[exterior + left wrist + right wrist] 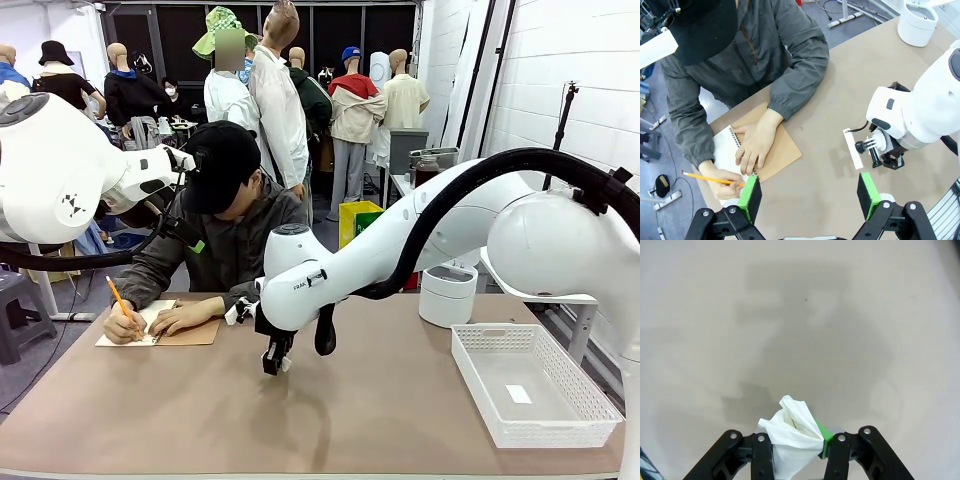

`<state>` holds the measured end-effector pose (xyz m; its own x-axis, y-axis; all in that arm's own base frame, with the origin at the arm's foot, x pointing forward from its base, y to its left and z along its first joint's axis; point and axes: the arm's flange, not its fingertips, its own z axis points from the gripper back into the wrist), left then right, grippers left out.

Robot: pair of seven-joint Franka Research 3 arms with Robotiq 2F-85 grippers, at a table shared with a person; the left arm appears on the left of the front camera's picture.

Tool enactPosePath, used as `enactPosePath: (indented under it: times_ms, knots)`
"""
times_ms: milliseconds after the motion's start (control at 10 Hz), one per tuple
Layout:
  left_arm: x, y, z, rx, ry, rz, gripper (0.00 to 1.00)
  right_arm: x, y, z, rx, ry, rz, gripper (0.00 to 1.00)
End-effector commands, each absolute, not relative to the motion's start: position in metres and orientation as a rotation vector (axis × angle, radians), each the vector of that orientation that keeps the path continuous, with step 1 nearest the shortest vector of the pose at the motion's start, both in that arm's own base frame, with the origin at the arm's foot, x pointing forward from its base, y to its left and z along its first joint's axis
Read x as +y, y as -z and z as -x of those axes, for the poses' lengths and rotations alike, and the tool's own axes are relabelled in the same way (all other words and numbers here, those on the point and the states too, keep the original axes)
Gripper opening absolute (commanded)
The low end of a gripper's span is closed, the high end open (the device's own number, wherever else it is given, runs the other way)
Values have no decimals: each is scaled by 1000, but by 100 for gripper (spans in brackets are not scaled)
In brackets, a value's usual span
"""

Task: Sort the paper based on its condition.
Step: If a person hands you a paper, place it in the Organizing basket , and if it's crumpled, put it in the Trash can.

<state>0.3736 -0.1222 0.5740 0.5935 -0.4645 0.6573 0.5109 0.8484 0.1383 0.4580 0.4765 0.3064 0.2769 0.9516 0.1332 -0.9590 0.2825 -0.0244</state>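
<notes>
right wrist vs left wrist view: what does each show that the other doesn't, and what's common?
Right wrist view: crumpled paper pinched in the shut right claw. Left wrist view: the open left claw, a person writing on a notepad with a pencil, plus the right arm from above. Shared: the tan table.

Plain white for the crumpled paper (790,437), between black fingers (761,460) with green pads (824,432). Matte tan for the surface (380,400). White grid mesh for the basket (560,432). Left of the basket: brown cardboard notepad (190,333), orange pencil (120,298), black cap (222,160), grey jacket (230,250).
</notes>
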Motion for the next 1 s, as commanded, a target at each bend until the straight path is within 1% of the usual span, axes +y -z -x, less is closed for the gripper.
enactPosePath:
  times_ms: [0, 200, 400, 500, 700, 900]
  knots:
    - [-121, -575, -374, -746, 569, 69, 100, 472, -324, -457, -131, -1263, 0, 0]
    - [-121, -575, -374, -746, 569, 69, 100, 439, -368, -464, -137, -1244, 48, 0]
    - [-121, -575, -374, -746, 569, 69, 100, 393, -412, -485, -171, -1171, 98, 0]
    - [-121, -575, -374, -746, 569, 69, 100, 370, -430, -498, -150, -1170, 116, 0]
    - [-121, -575, -374, -746, 569, 69, 100, 343, -454, -518, -142, -1177, 159, 0]
    - [-121, -575, -374, -746, 569, 69, 100, 331, -463, -531, -129, -1153, 216, 0]
